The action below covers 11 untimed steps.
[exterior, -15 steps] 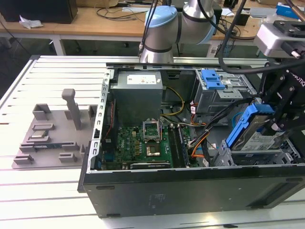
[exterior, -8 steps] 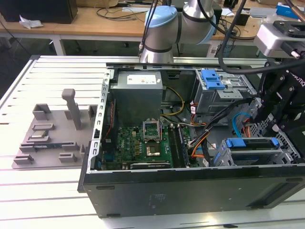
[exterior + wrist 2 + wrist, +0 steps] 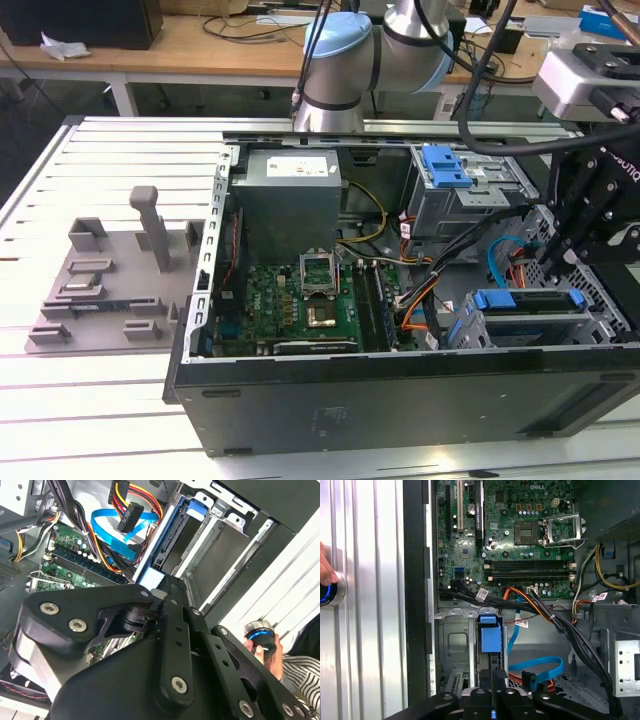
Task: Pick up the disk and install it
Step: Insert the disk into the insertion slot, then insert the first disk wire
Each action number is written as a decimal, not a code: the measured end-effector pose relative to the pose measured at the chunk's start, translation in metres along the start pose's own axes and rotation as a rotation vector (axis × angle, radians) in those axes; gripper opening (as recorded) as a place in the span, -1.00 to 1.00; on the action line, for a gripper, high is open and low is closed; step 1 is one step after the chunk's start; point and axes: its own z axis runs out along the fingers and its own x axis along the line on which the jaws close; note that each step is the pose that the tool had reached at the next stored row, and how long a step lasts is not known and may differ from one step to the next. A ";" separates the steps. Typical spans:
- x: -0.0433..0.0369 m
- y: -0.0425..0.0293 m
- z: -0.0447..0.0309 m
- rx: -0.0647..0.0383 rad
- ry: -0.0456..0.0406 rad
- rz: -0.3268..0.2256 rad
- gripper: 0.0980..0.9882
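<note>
The disk (image 3: 520, 302) stands on edge in the lower drive bay of the open computer case (image 3: 400, 400), its blue rail frame uppermost. In both wrist views the disk (image 3: 172, 540) (image 3: 489, 639) lies in the metal bay slot with its blue rail showing. My gripper (image 3: 553, 262) hangs over the bay, at the end of the disk nearer the exterior view's right. Its black fingertips (image 3: 492, 675) look pressed together at the disk's edge. The gripper (image 3: 167, 587) tip sits right at the disk's end; whether it touches is unclear.
Loose cables, among them a blue flat one (image 3: 535, 672), lie beside the bay. The motherboard (image 3: 300, 300), a grey metal box (image 3: 285, 200) and an upper cage with a blue latch (image 3: 445, 165) share the case. A grey fixture plate (image 3: 110, 280) lies outside. A hand (image 3: 265, 652) holds a blue-lit button.
</note>
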 end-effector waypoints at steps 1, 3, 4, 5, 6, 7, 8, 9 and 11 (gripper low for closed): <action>0.0000 0.0000 0.0000 0.000 0.0000 0.000 -0.96; 0.0000 0.0000 0.0001 0.000 0.0001 0.000 -0.98; 0.0000 0.0000 0.0001 0.000 0.0000 0.000 -0.98; 0.0000 0.0000 0.0002 0.000 0.0000 0.000 -0.98; 0.0000 0.0000 0.0002 0.000 0.0000 0.000 -0.98; 0.0000 0.0000 0.0002 0.000 0.0000 0.000 -0.98; 0.0000 0.0000 0.0003 0.000 0.0000 0.000 -0.98; 0.0000 0.0000 0.0003 0.000 0.0000 0.000 -0.98; -0.0020 -0.0072 0.0004 0.000 0.0001 0.000 -0.98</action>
